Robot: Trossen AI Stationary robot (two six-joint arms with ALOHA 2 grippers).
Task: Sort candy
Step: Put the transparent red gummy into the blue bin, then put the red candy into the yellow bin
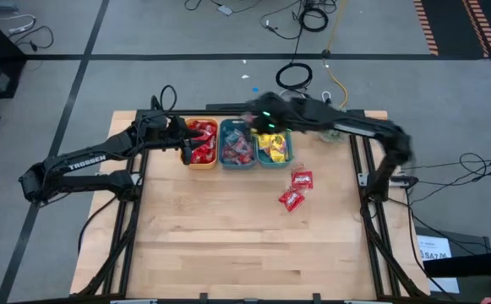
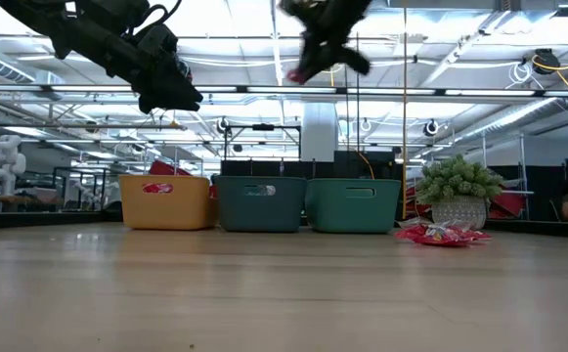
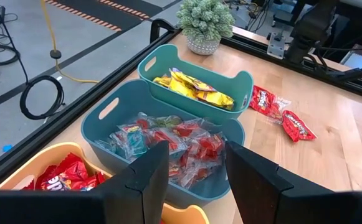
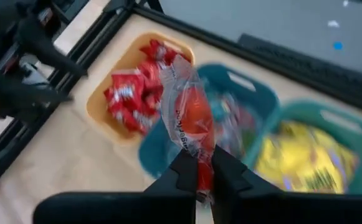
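Note:
Three bins stand in a row at the table's far side: an orange bin with red packets, a blue bin with small wrapped pieces, and a teal bin with yellow packets. Two red candy packets lie on the table to the right of the bins. My right gripper is high above the bins, shut on a red candy packet. My left gripper hovers open beside the orange bin, with nothing between its fingers. My right gripper pinches one end of the red packet between its two fingertips. The rest of the packet sticks out past the fingers. It is lifted clear, high over the bins, and shows below the gripper in the low view.
A green spiky plant in a pale pot stands at the far right of the bins. Black frame rails run along the table's edges. Bare wood fills the near half of the table.

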